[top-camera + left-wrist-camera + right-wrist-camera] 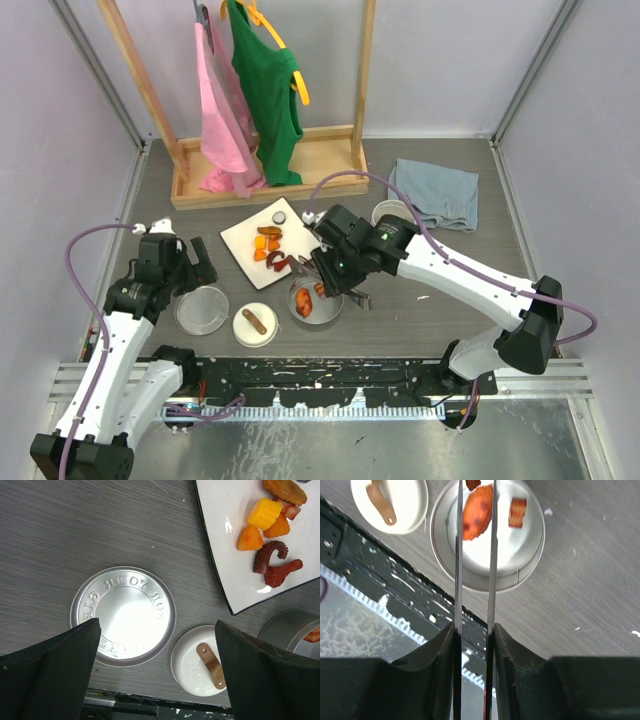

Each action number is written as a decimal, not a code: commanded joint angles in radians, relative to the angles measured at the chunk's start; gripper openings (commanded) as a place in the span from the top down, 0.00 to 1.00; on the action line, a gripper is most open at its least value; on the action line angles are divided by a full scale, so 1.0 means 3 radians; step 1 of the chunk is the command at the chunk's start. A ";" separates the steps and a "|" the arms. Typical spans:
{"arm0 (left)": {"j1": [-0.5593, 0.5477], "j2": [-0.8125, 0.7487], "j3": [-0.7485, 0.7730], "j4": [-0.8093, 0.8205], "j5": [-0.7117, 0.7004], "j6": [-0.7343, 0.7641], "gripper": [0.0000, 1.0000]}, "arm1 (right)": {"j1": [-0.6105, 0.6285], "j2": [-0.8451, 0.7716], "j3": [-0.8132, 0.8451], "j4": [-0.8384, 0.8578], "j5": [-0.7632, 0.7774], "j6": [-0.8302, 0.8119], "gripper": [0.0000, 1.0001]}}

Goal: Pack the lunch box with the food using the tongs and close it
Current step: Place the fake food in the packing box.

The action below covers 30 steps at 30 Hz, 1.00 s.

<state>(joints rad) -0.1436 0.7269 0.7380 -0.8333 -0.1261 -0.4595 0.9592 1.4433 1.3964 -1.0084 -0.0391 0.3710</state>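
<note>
The right hand [475, 630] is pressed in on the slim silver metal tongs [458, 555], whose two thin arms are squeezed almost parallel between its black fingers [437, 655]. The tongs are held out over the round shiny steel container [532, 550], which stands on the grey table [590, 580] near the black base rail [380, 565]. An orange bite-size piece [477, 512] is seen between the tong tips, inside the container's rim. Whether it is pinched or lying on the bottom cannot be told. A reddish-brown piece [518, 512] lies beside it in the container.

The left hand [157, 625] is spread wide and held above the table, with nothing between its fingers. Below it the flat steel disc lid [122, 615] is laid with its embossed lettering upward. Just to the right of the lid the small pale round lid [187, 672] is set, and one brown handle is fixed on top of it.

Beyond these the white square plate [225, 555] with a dark edge is placed. A yellow corn piece [264, 513], an orange chunk [249, 538] and dark red tentacle-shaped pieces [272, 555] are gathered on it.

At the back of the table a blue-grey cloth [437, 192] lies crumpled, with a second steel cup [388, 212] just beside it. A pink garment [222, 110] and a green garment [265, 100] are hung on a wooden rack [330, 155].
</note>
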 commanded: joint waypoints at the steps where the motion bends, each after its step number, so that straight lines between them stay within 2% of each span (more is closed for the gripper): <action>1: 0.0011 -0.0035 0.0006 0.0166 0.0036 0.0017 0.02 | 0.0129 -0.0244 -0.0090 -0.0309 0.0108 0.0025 0.68; 11: 0.0016 -0.0045 0.0010 0.0164 0.0040 0.0013 0.02 | 0.0223 -0.0514 -0.0579 -0.0251 -0.0106 0.0103 0.68; 27: 0.0016 -0.0050 0.0008 0.0165 0.0043 0.0013 0.02 | 0.0236 -0.0275 -0.0612 -0.0097 0.0007 0.0173 0.63; 30: 0.0013 -0.0050 0.0005 0.0165 0.0047 0.0013 0.02 | 0.0234 -0.0238 -0.0613 -0.0065 0.0035 0.0184 0.58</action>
<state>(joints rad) -0.1432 0.7261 0.7380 -0.8265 -0.1226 -0.4595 1.0241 1.3674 1.2003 -1.0725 -0.0498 0.4126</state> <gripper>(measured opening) 0.983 0.394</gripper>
